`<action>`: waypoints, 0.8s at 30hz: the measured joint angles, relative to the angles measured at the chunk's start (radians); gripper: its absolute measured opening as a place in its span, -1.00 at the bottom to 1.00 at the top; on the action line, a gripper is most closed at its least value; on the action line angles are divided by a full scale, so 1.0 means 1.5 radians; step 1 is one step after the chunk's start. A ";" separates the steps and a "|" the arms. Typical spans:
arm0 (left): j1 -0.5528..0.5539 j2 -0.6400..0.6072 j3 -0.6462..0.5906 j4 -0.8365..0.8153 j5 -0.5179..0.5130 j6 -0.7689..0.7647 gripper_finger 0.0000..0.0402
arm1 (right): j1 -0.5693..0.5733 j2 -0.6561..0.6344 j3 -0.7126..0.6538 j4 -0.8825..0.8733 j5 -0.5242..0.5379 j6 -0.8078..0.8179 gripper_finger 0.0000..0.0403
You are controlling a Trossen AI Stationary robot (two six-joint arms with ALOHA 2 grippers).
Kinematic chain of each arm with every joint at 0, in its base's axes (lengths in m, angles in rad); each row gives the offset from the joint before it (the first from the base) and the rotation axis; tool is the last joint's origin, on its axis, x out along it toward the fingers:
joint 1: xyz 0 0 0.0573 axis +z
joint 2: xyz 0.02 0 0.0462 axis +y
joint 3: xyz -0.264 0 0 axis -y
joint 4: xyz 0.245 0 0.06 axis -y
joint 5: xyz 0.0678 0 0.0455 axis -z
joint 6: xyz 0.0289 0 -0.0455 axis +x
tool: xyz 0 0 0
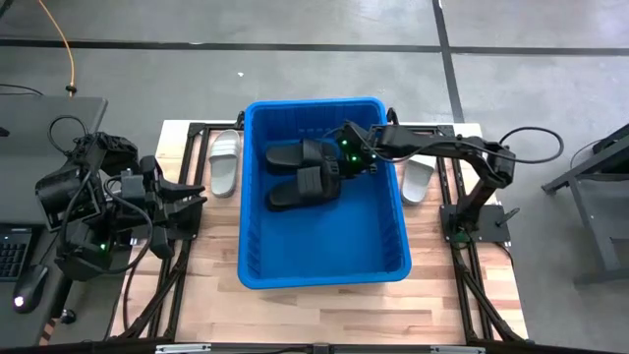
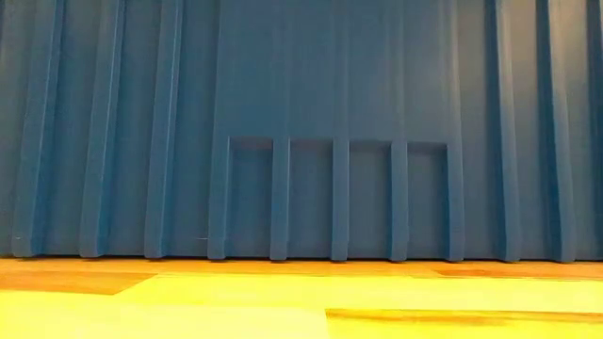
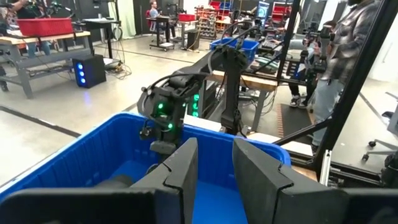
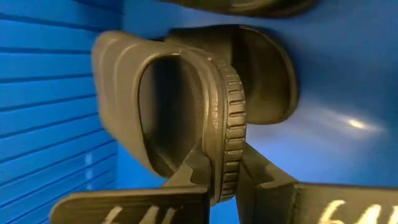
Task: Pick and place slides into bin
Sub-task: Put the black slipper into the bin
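While the bin [image 1: 257, 197] hides lower slides, right claw [image 4: 217, 180] pinches a black slide's sole rim.

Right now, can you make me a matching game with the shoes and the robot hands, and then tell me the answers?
Things:
1. black slide
2. pale slide
3. left gripper
4. blue bin

Places or states:
A. open and holding nothing, beside the bin
B. pinched by its sole rim in the right gripper, inside the bin
C. lying on the wooden table, outside the bin
D. sitting in the middle of the table with black slides in it

Pairs: 1-B, 2-C, 3-A, 4-D
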 joint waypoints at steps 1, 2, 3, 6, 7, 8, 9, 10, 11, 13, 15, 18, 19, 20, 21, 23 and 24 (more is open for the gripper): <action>0.000 0.000 0.000 0.000 -0.002 0.001 -0.54 | -0.001 0.006 0.000 0.005 -0.015 -0.004 -0.97; 0.000 0.000 0.000 0.000 -0.003 0.002 -0.54 | -0.001 0.010 0.000 0.017 -0.028 -0.006 -0.97; 0.000 0.000 0.000 0.000 -0.003 0.004 -0.54 | -0.001 0.011 0.000 0.030 -0.032 -0.008 -0.97; 0.000 0.000 0.000 0.000 -0.004 0.008 -0.54 | 0.004 0.011 0.000 0.040 -0.020 -0.002 -0.97; 0.000 0.000 0.000 0.000 -0.004 0.009 -0.54 | 0.004 0.011 0.000 0.041 -0.016 -0.002 -0.97; 0.000 0.000 0.000 0.000 -0.004 0.009 -0.54 | 0.004 0.011 0.000 0.040 -0.016 -0.004 -0.97; 0.000 0.000 0.000 0.000 -0.003 0.009 -0.54 | 0.001 0.011 0.000 0.040 -0.017 -0.005 -0.97; 0.000 0.000 0.000 0.000 -0.003 0.009 -0.54 | 0.000 0.011 0.000 0.037 -0.018 -0.009 -0.97; 0.000 0.000 0.000 0.000 -0.003 0.010 -0.54 | -0.002 0.011 0.000 0.030 -0.017 -0.012 -0.97; 0.000 0.000 0.000 0.000 -0.003 0.013 -0.54 | -0.004 0.011 -0.004 0.028 -0.017 -0.018 -0.97; 0.000 0.000 0.000 0.000 -0.003 0.014 -0.54 | -0.004 0.011 -0.008 0.043 -0.032 -0.021 -0.98; 0.000 0.000 0.000 0.000 -0.004 0.014 -0.54 | -0.003 0.011 -0.008 0.075 -0.040 -0.021 -0.98; 0.000 0.000 0.000 0.000 -0.004 0.014 -0.54 | -0.001 0.011 -0.008 0.083 -0.040 -0.019 -0.98; 0.000 0.000 0.000 0.000 -0.004 0.014 -0.54 | 0.001 0.011 -0.008 0.091 -0.038 -0.014 -0.98; 0.000 0.000 0.000 0.000 -0.004 0.015 -0.54 | 0.002 0.011 -0.008 0.100 -0.036 -0.011 -0.98; 0.000 0.000 0.000 0.000 -0.004 0.016 -0.54 | 0.005 0.011 -0.008 0.114 -0.036 -0.009 -0.98; 0.000 0.000 0.000 0.000 -0.004 0.016 -0.54 | 0.006 0.011 -0.008 0.115 -0.035 -0.006 -0.98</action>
